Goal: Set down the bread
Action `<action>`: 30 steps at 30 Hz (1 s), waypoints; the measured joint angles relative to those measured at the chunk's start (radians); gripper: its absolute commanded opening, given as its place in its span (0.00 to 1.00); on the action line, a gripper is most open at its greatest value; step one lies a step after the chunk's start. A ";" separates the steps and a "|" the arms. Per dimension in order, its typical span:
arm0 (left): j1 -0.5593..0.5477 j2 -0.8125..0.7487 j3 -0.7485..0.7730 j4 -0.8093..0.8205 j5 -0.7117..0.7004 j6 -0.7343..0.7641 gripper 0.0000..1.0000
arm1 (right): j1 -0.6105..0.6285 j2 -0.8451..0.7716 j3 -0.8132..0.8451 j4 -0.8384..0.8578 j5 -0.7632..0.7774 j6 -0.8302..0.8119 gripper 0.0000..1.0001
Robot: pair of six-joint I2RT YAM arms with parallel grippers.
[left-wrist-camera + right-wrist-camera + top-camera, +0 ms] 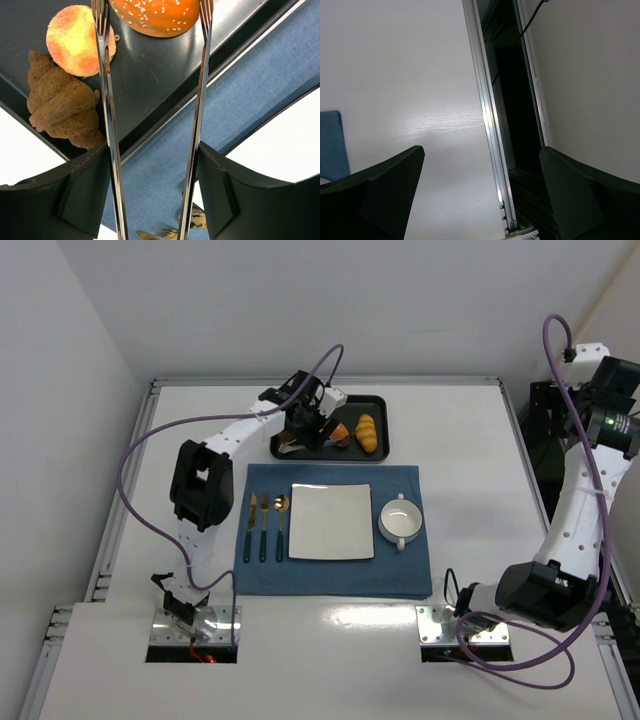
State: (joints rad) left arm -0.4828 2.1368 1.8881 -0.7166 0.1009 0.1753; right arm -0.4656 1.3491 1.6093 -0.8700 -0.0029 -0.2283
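Note:
The bread (pixel 155 14), a glossy orange-brown bun with pale seeds, sits over the black tray (pixel 150 75) at the top of the left wrist view. It also shows in the top view (pixel 342 432). My left gripper (pixel 152 165) is shut on a pair of metal tongs (pixel 107 100). The two tong arms reach forward and their tips lie against either side of the bread. In the top view my left gripper (pixel 300 420) is above the tray's left half. My right gripper (pixel 480 190) is open and empty, raised at the table's right edge (pixel 605 390).
On the tray lie a paler round bun (pixel 75 40), a brown croissant (pixel 60 102) and a yellow ridged roll (pixel 367 432). A blue mat (pixel 330 575) holds a square white plate (pixel 331 522), a white bowl (pixel 400 522) and cutlery (pixel 266 525).

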 measured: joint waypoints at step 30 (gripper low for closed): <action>0.000 0.049 0.015 -0.008 0.005 -0.008 0.07 | -0.024 0.000 0.000 0.000 -0.034 0.000 1.00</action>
State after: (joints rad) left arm -0.4828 2.1860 1.9030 -0.7242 0.1059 0.1677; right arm -0.4892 1.3491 1.6093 -0.8700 -0.0368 -0.2283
